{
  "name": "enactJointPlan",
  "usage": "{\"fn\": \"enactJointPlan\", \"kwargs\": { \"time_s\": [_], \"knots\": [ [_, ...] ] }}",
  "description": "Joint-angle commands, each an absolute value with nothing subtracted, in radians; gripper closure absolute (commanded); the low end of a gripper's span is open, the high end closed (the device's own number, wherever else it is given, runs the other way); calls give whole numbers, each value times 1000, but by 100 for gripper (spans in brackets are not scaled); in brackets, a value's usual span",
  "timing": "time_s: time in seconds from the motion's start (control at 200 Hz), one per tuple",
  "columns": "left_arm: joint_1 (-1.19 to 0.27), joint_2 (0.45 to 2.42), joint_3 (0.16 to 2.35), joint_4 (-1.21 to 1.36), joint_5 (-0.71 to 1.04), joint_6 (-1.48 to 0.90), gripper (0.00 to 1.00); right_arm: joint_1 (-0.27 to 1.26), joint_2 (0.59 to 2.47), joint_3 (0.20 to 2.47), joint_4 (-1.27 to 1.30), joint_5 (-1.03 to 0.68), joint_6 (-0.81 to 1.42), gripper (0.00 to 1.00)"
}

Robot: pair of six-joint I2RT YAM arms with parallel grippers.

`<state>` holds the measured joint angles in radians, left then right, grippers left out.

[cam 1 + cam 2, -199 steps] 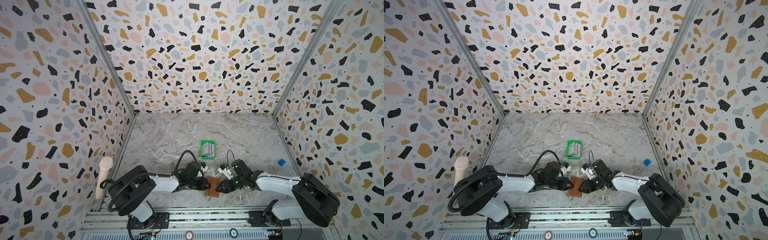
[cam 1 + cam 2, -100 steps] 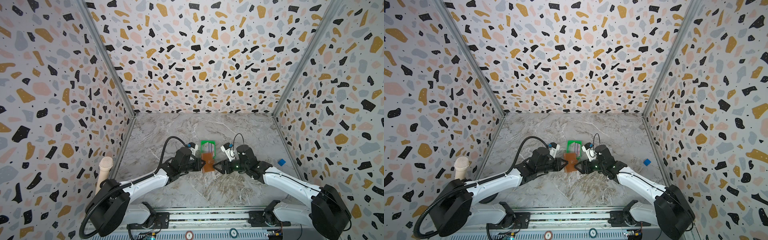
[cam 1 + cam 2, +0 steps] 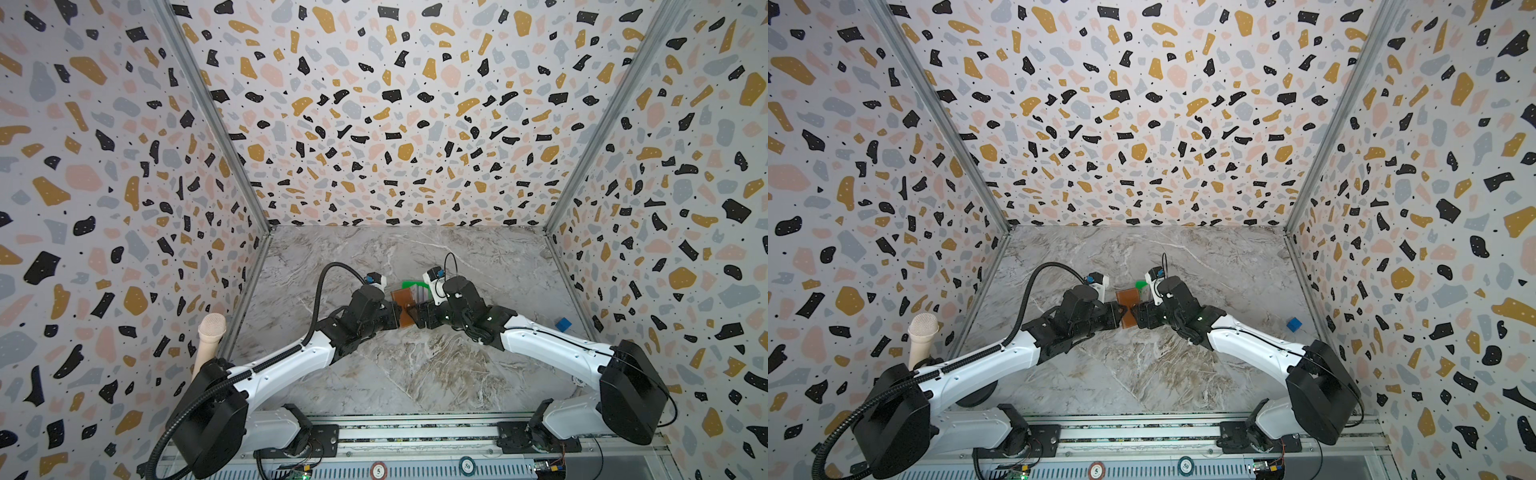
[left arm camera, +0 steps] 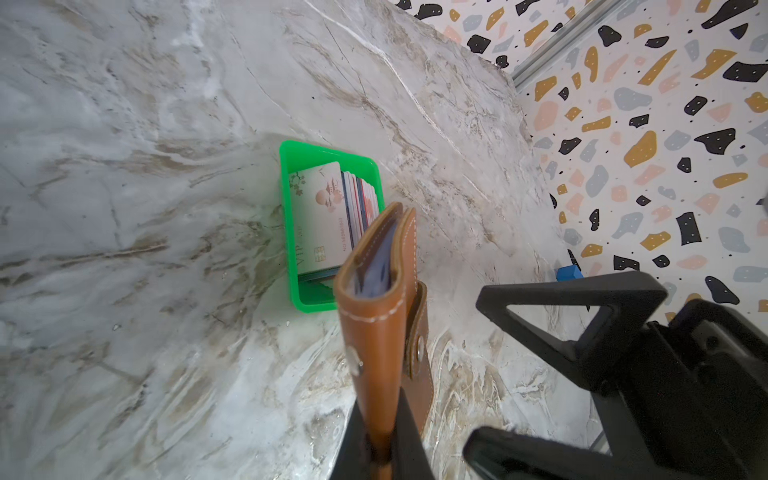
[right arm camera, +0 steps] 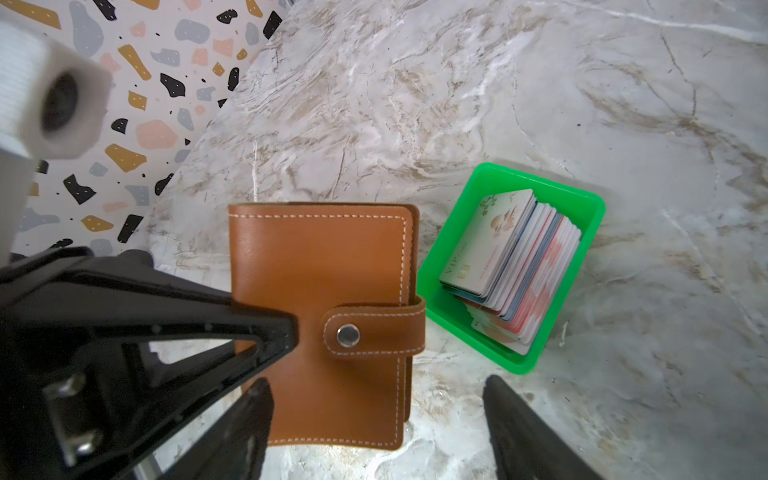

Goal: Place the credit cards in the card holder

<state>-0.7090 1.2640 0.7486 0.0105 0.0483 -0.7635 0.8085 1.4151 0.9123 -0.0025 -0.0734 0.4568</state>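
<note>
The tan card holder [image 3: 404, 305] [image 3: 1128, 305] hangs closed over the marble floor, strap snapped over its front [image 5: 324, 291]. My left gripper [image 3: 397, 319] [image 3: 1121, 319] [image 4: 380, 417] is shut on the holder's spine and keeps it on edge [image 4: 374, 299]. My right gripper [image 3: 415, 316] [image 3: 1136, 318] [image 5: 376, 392] faces the holder's front, open and holding nothing. Its fingers [image 4: 561, 299] stand beside the holder without touching it. The credit cards [image 4: 328, 212] [image 5: 511, 266] stand as a stack in a green tray [image 4: 291, 232] [image 5: 519, 365] [image 3: 409, 286] just behind the holder.
A small blue cube [image 3: 563, 324] [image 3: 1294, 324] [image 4: 569, 274] lies by the right wall. A beige microphone-like post [image 3: 210, 336] [image 3: 921, 336] stands by the left wall. Terrazzo walls close off three sides, with the rail along the front.
The left arm carried the card holder from the front edge back toward the green tray. The right gripper's jaws have spread wider and do not hold it. The left gripper stays shut on it.
</note>
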Motion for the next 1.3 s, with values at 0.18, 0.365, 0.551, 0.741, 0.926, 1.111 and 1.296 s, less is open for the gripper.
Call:
{"fn": "enactJointPlan", "kwargs": {
  "time_s": [0.18,0.365,0.551,0.741,0.926,1.111,1.296],
  "knots": [
    [-713,1229,760,32,50,-770,100,843,1487,1003,-15,13,403,23],
    [-715,1211,758,33,63,-772,100,864,1562,1056,-99,118,383,42],
    [-715,1209,762,15,84,-776,100,890,1592,1080,-135,232,362,63],
    [-715,1209,775,-12,96,-774,100,896,1615,1094,-159,262,356,88],
    [-715,1212,783,-37,98,-770,100,888,1602,1079,-162,317,368,100],
    [-709,1210,788,-69,104,-757,100,837,1552,1029,-153,314,395,100],
    [-689,1200,781,-81,134,-741,100,758,1478,969,-143,247,429,100]
  ]
}}
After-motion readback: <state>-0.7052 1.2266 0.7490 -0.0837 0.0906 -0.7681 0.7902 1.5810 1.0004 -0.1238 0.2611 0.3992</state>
